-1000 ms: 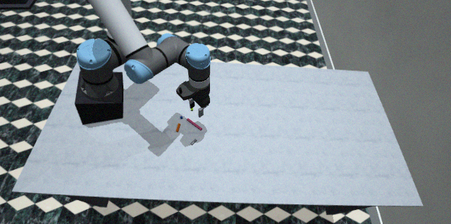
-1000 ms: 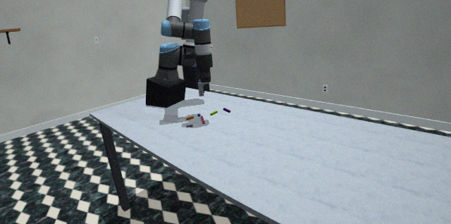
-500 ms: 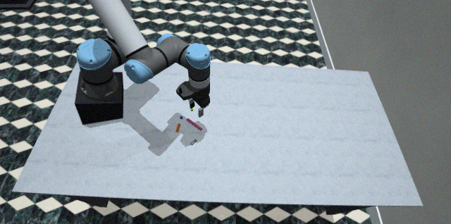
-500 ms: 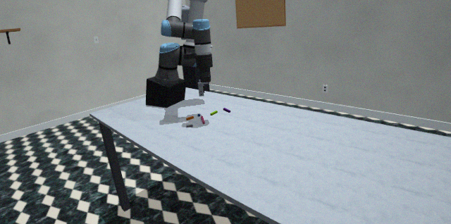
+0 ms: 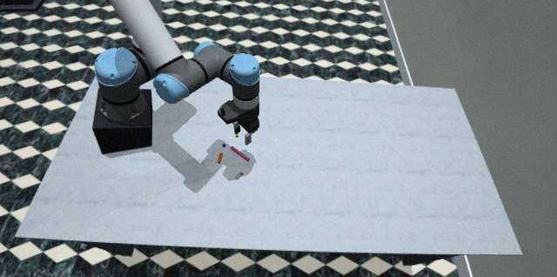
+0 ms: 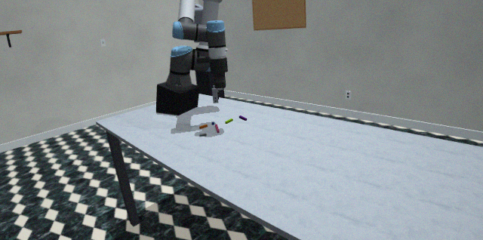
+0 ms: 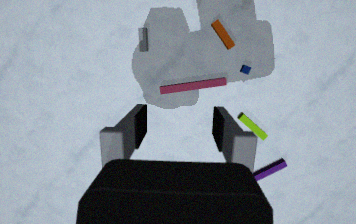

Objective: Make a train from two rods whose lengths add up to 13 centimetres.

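The gripper (image 5: 242, 137) (image 6: 215, 100) (image 7: 179, 119) hangs above the table near the pink rod (image 5: 240, 153) (image 6: 216, 128) (image 7: 193, 86), jaws wide and empty, presumably to take the orange rod (image 5: 220, 158) (image 6: 203, 127) (image 7: 223, 34), which lies apart from the pink one and askew to it, since nine plus four makes thirteen.

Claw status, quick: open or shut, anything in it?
Claw: open, holding nothing; its fingers stand wide apart above the table.
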### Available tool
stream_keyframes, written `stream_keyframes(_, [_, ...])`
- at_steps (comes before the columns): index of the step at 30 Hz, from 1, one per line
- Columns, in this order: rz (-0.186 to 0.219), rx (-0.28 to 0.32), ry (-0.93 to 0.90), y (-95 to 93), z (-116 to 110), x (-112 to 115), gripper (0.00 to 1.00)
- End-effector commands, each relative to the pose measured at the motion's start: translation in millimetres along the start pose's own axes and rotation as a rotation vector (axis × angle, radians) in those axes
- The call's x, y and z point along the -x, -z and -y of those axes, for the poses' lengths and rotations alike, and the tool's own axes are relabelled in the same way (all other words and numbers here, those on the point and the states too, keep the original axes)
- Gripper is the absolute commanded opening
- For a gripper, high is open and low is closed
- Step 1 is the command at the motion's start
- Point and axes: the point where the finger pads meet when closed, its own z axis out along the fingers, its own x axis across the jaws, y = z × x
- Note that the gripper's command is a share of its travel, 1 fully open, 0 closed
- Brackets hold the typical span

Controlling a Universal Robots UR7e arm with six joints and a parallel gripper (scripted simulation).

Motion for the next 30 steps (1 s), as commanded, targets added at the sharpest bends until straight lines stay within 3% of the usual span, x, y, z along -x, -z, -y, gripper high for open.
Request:
stream_keyframes(1, [0.001, 0.0, 0.0, 0.4, -0.2, 0.4, 1.0])
stream_keyframes(30, [0.001, 0.0, 0.035, -4.2, 5.0, -1.3, 1.0])
